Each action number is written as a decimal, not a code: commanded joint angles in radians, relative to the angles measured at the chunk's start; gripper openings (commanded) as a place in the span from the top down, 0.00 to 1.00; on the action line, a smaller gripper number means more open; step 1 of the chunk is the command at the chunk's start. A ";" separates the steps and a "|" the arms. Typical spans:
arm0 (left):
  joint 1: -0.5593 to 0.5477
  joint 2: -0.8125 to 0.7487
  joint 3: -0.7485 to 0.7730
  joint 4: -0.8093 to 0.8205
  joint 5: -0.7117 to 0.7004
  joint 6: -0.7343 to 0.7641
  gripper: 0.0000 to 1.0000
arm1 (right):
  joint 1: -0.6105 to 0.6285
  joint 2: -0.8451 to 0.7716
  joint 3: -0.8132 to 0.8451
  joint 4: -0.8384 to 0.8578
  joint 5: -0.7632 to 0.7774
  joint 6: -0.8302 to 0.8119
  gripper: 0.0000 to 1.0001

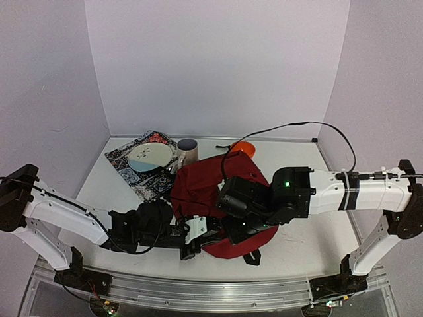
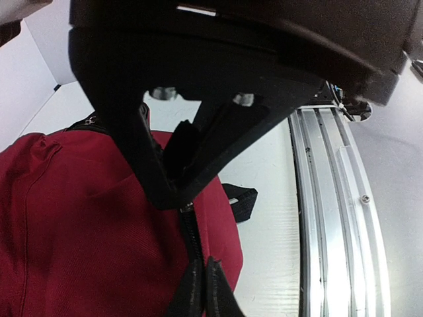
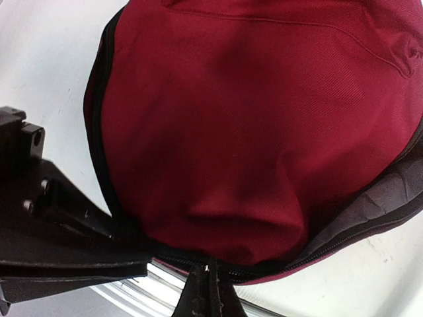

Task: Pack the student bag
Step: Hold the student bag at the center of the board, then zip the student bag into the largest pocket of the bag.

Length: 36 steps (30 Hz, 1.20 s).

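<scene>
The student bag [image 1: 201, 185] is a dark red backpack lying in the middle of the table, its black zip line [image 2: 192, 241] facing the arms. My left gripper [image 2: 201, 281] is shut on the bag's zip edge, the fingertips pressed together on the black tape. Just above it my right gripper [image 3: 210, 287] is shut on the zip pull [image 3: 206, 267], where a small metal glint shows at the fingertips. Both wrists meet over the bag's near side and hide that part in the top view. A black strap [image 2: 241, 198] sticks out beside the bag.
A patterned mat [image 1: 135, 173] with a round white plate [image 1: 151, 156] lies at the back left. A cup [image 1: 188, 150] and an orange object [image 1: 243, 148] stand behind the bag. An aluminium rail [image 1: 198, 287] runs along the near edge. A black cable [image 1: 291, 127] loops over the right arm.
</scene>
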<state>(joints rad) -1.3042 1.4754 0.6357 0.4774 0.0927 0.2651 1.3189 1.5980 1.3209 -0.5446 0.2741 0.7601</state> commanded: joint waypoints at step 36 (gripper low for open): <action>-0.026 0.032 0.083 0.051 -0.109 0.206 0.48 | -0.053 -0.085 -0.012 0.028 -0.001 -0.039 1.00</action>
<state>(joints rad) -1.3262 1.4522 0.6459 0.4987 -0.0492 0.4294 1.2720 1.5112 1.2716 -0.5182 0.2643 0.7264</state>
